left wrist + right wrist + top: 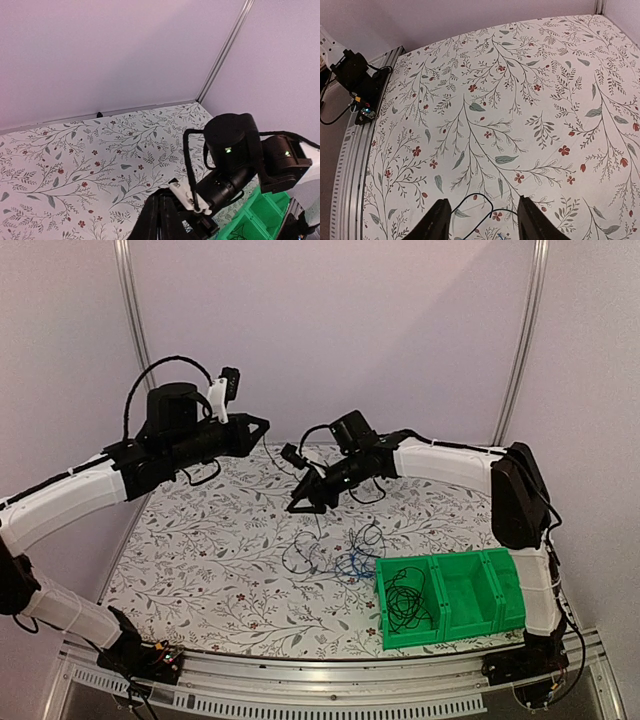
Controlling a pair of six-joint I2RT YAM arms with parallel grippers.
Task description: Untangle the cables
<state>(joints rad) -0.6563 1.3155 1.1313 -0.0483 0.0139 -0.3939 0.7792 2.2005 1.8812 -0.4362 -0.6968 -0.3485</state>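
Here, the cables [345, 562] lie just beneath the open right claw [305, 506].

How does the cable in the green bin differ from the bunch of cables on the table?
The binned cable sits in the left compartment of the green bin; the table bunch lies on the tabletop just left of it. The binned cable is all black; the table bunch includes a blue strand. The binned cable is gathered compactly; the table bunch sprawls in loose overlapping loops. Both are thin, flexible wire.
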